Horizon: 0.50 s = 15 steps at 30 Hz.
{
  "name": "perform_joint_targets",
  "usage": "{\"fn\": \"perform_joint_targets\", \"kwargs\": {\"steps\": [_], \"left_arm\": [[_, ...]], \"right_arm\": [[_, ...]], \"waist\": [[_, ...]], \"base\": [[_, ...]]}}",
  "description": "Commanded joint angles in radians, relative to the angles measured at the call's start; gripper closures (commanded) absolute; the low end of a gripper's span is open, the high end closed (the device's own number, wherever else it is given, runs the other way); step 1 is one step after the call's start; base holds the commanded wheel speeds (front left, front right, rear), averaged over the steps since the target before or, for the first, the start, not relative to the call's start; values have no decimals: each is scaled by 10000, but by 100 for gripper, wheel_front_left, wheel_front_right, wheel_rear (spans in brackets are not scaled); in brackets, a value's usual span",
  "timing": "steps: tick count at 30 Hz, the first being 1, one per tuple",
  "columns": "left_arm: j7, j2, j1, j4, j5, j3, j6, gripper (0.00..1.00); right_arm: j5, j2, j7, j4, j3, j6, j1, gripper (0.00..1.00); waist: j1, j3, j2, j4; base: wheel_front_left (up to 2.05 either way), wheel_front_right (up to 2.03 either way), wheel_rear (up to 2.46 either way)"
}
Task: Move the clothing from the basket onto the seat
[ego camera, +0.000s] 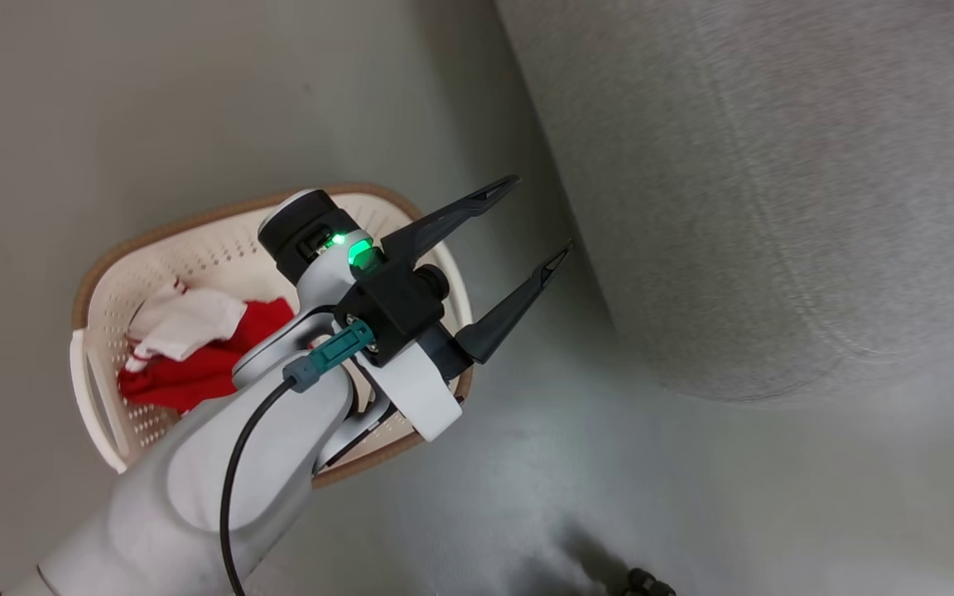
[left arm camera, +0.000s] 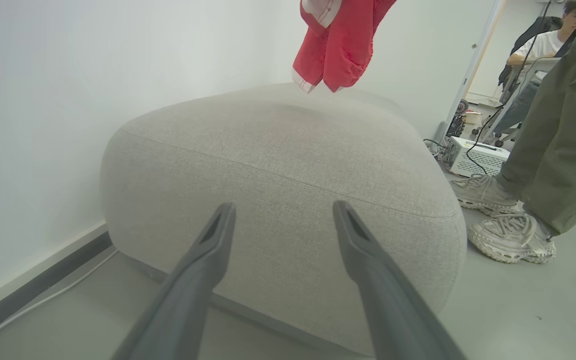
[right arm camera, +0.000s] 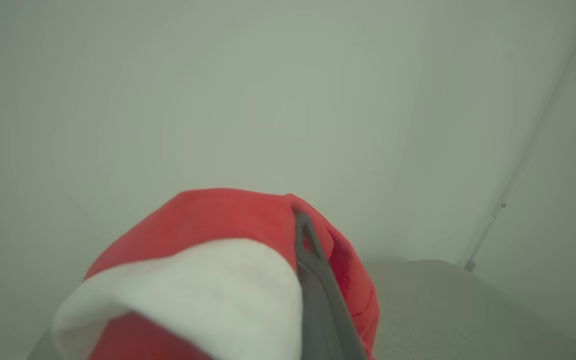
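Observation:
One piece of the clothing (ego camera: 195, 348), red with a white part, lies in the cream perforated basket (ego camera: 220, 257) on the floor. My left gripper (ego camera: 542, 213) hangs open and empty above the basket's right side, its fingers pointing toward the grey seat (ego camera: 775, 207). In the left wrist view the open left gripper (left arm camera: 283, 206) faces the seat (left arm camera: 278, 150), and a second red garment (left arm camera: 340, 45) hangs in the air above it. My right gripper (right arm camera: 299, 220) is shut on that red garment (right arm camera: 218, 220) with its white band, above the seat (right arm camera: 443, 300).
A white wall (left arm camera: 43, 125) runs behind the seat, with a cable (left arm camera: 43, 300) along the baseboard. A person's legs in olive trousers and pale sneakers (left arm camera: 508, 235) stand right of the seat. Beyond them are a white box (left arm camera: 478, 157) and a seated person (left arm camera: 543, 45).

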Motion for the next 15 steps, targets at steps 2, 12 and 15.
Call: {"fn": "perform_joint_targets", "kwargs": {"steps": [2, 12, 15], "left_arm": [[-47, 167, -450, -302, -82, 138, -71, 0], [-47, -3, -587, -284, -129, 150, -71, 0], [-47, -1, -470, -233, -137, 344, -71, 0]], "right_arm": [[-190, -507, -57, 123, -390, 29, -458, 100], [-1223, -843, -57, 2088, -2909, 29, -2174, 100], [-1406, -444, -57, 2449, -2756, 29, -2238, 100]], "waist": [[0, 893, 0, 622], [0, 1736, 0, 1516], [0, 1834, 0, 1643]], "base": [[0, 0, 0], [0, 0, 0], [0, 0, 0]]}}
